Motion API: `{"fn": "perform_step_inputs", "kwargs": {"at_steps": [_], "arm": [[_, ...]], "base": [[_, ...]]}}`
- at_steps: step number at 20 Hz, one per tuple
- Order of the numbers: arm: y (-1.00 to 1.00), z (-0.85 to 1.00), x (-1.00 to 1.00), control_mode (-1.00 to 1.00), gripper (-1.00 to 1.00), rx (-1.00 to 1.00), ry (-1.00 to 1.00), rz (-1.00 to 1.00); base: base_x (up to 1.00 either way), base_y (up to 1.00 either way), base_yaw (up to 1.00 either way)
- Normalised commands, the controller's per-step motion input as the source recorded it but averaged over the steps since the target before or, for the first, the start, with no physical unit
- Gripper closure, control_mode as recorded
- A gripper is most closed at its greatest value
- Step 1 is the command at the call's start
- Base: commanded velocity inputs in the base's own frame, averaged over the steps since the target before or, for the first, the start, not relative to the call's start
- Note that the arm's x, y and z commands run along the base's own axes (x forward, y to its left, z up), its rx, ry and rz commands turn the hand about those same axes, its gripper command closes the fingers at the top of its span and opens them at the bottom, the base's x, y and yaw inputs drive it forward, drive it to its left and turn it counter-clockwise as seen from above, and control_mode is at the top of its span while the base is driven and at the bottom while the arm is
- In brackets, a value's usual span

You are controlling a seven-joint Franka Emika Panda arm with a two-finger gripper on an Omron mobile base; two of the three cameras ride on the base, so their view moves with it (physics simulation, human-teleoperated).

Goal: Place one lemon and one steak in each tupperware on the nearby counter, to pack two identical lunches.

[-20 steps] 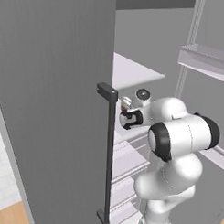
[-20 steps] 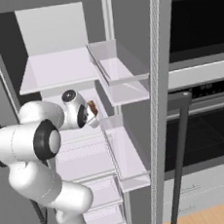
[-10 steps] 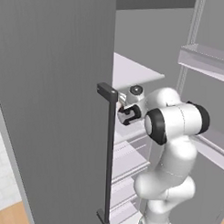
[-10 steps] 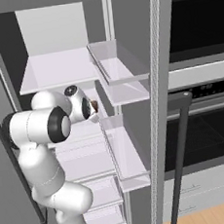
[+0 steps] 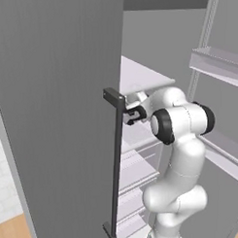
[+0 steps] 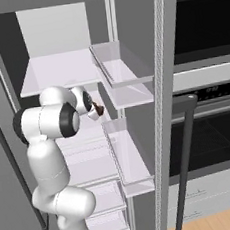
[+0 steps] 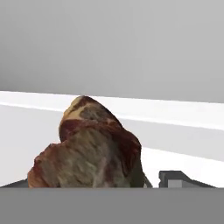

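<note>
A brown, marbled steak [image 7: 89,146] stands between my gripper's fingers in the hand view, on a white fridge shelf. My gripper [image 7: 96,181] is open around it, with a small gap between the steak and the right fingertip [image 7: 175,178]. From the right base view, the gripper [image 6: 96,109] reaches into the open fridge at middle-shelf height with the steak [image 6: 100,109] at its tip. In the left base view the gripper [image 5: 133,114] sits just behind the door's edge. The lemon, the tupperware and the counter are out of view.
The grey fridge door [image 5: 58,104] with its dark vertical handle [image 5: 117,164] stands close on the left of the hand. Clear door bins [image 6: 125,75] hang to the right. Drawers [image 6: 103,198] lie below the shelf. An oven [image 6: 214,131] is at the right.
The arm's elbow and upper links have swung round while the hand moved up and tilted. The steak has kept its place at the gripper's tip.
</note>
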Motion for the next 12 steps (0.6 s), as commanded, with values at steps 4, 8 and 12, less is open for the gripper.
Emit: {"fn": "perform_step_inputs", "kwargs": {"at_steps": [4,8,12], "arm": [[-0.16,-0.56,0.03,-1.0,1.0,0.0,0.08,-0.12],[-0.26,-0.62,-0.01,-1.0,1.0,0.0,0.12,-0.16],[-0.17,-0.46,-0.21,-1.0,1.0,0.0,0.14,-0.14]], "base": [[0.0,0.0,0.0],[0.0,0.0,0.0],[0.0,0.0,0.0]]}}
